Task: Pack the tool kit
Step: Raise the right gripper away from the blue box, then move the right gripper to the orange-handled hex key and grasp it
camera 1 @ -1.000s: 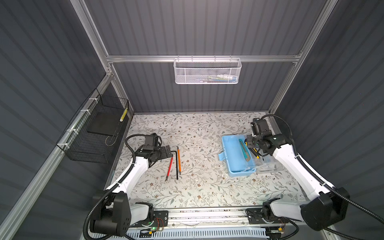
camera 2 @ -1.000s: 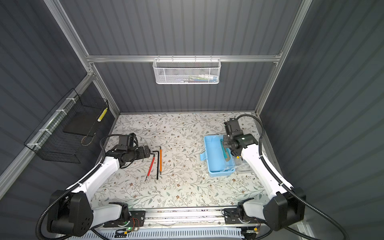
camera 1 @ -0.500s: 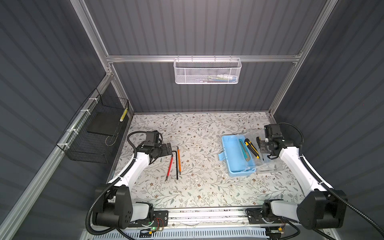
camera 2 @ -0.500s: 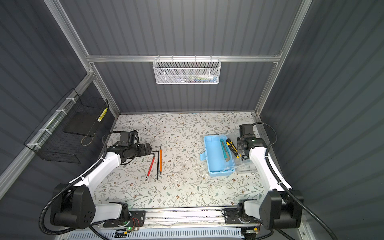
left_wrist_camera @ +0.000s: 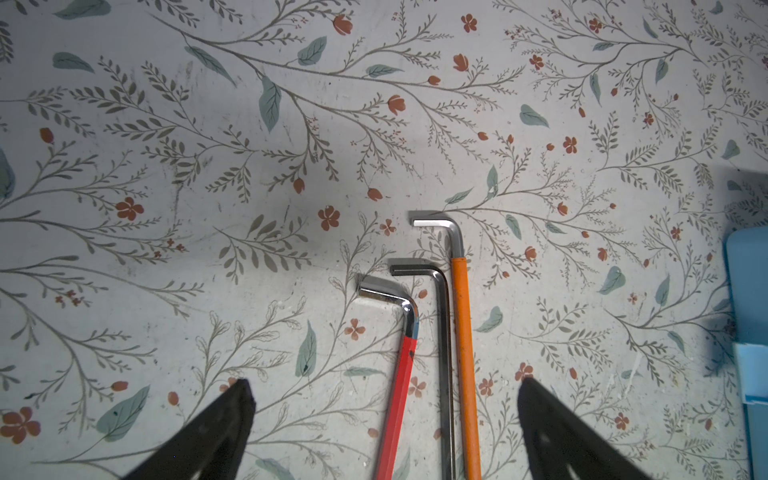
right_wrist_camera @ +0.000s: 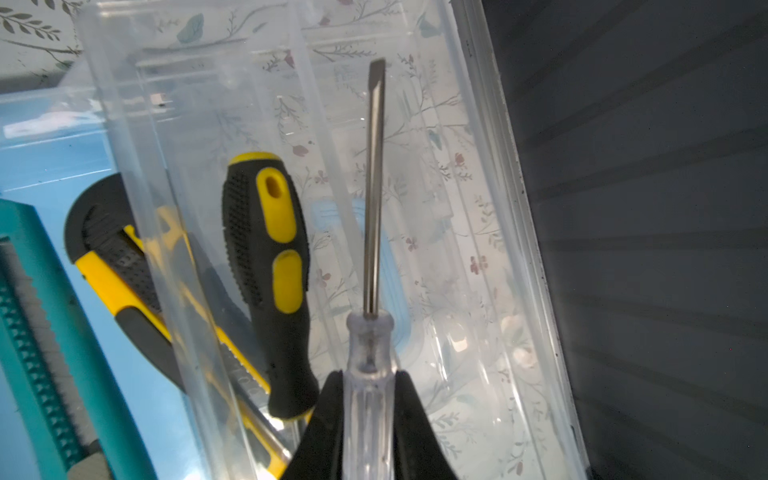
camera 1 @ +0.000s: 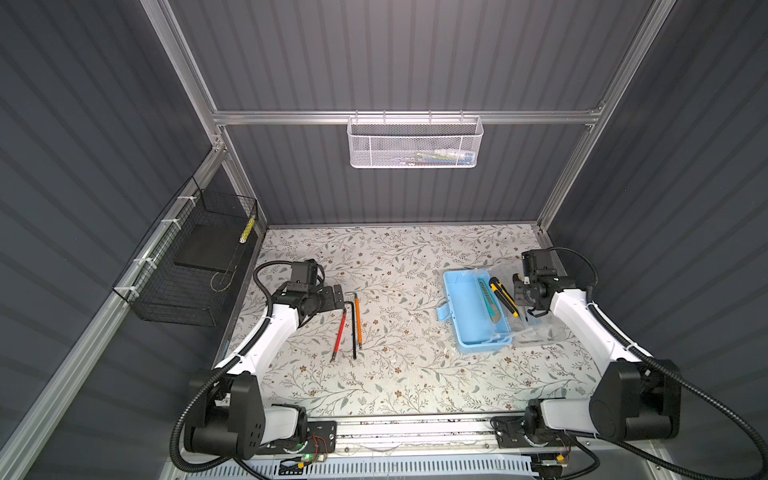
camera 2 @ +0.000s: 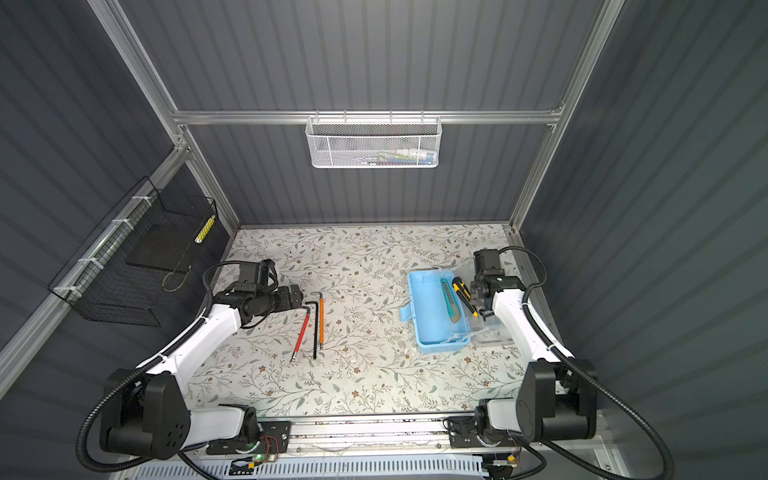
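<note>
The tool kit (camera 1: 465, 316) (camera 2: 428, 316) is a light-blue box standing open at the right in both top views. Its clear lid (camera 1: 536, 332) (right_wrist_camera: 457, 232) lies flat beside it. A teal knife (camera 1: 487, 299) (right_wrist_camera: 37, 332) and a yellow-and-black utility knife (camera 1: 505, 297) (right_wrist_camera: 112, 266) lie inside. A black-and-yellow screwdriver handle (right_wrist_camera: 270, 270) shows by the lid's wall. My right gripper (camera 1: 521, 296) (camera 2: 476, 297) (right_wrist_camera: 369, 378) is shut on a clear-handled flat screwdriver (right_wrist_camera: 374, 187) over the lid. My left gripper (camera 1: 334, 297) (camera 2: 296, 296) (left_wrist_camera: 384, 386) hangs open above the bent ends of the red (left_wrist_camera: 399, 395), black (left_wrist_camera: 444, 353) and orange (left_wrist_camera: 463, 353) hex keys.
A white mesh basket (camera 1: 415, 145) hangs on the back rail with small items inside. A black wire basket (camera 1: 187, 266) is fixed to the left wall. The dark right wall (right_wrist_camera: 644, 249) stands close beside the lid.
My right gripper moved right with the screwdriver, from over the blue box to over the clear lid. My left gripper barely moved above the hex keys.
</note>
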{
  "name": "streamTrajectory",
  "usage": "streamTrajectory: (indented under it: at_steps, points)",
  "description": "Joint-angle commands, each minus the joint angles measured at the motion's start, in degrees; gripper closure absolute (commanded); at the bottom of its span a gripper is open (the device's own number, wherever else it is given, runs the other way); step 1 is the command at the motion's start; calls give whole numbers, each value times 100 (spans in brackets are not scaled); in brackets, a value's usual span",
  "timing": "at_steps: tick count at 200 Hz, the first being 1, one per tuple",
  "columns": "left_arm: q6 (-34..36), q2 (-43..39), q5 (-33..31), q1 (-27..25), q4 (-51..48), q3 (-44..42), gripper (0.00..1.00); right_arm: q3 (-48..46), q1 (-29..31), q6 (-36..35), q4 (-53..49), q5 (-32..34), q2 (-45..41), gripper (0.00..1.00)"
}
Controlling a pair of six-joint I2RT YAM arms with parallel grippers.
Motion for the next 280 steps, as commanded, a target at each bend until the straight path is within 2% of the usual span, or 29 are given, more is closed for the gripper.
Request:
streamTrajectory:
  at_steps: [1, 14, 49, 85, 96, 119, 128, 146, 160, 181, 193, 217, 243, 280]
  points:
    - [105, -132, -33, 25, -168, 17, 1, -144, 76, 126, 101, 61, 9, 86]
    - [109, -92, -15, 25, -159, 21, 1, -147, 77, 129, 67, 91, 9, 79]
    - [109, -25, 14, 25, -142, 35, 1, 73, 205, 133, -78, 144, -257, 51]
    - [96, -111, -53, 27, -133, 40, 1, 551, 639, 229, -296, 131, -705, 43]
    - [84, -160, -105, 25, -111, 31, 1, 665, 887, 393, -234, -161, -847, 41]
    - [-66, -252, -195, 25, 91, -112, 1, 540, 1666, 1079, 538, -1618, -830, 39]
    - [-154, -271, -196, 26, 183, -177, 1, 381, 2158, 1426, 1079, -2163, -608, 38]
    - [-337, -236, -195, 33, 223, -269, 0, 297, 3064, 1865, 2196, -2557, 213, 37]
    - [-428, -204, -132, 33, 135, -292, 0, 744, 3653, 1864, 2515, -2514, 1126, 37]
    - [-486, -282, -167, 33, -53, -328, 1, 1866, 4298, 1562, 2280, -2323, 2402, 36]
    - [-651, -421, -234, 33, -106, -393, 1, 2246, 4480, 1523, 2370, -2351, 2933, 37]
    - [-1033, -762, 140, 44, 130, -737, 0, 2744, 4695, 1629, 2533, -2597, 3696, 41]
    - [-1082, -984, -101, 42, -50, -854, 1, 3459, 5017, 1320, 2104, -2355, 4393, 43]
    - [-951, -1142, -306, 43, -292, -828, 1, 3813, 5148, 1155, 1899, -2183, 4855, 46]
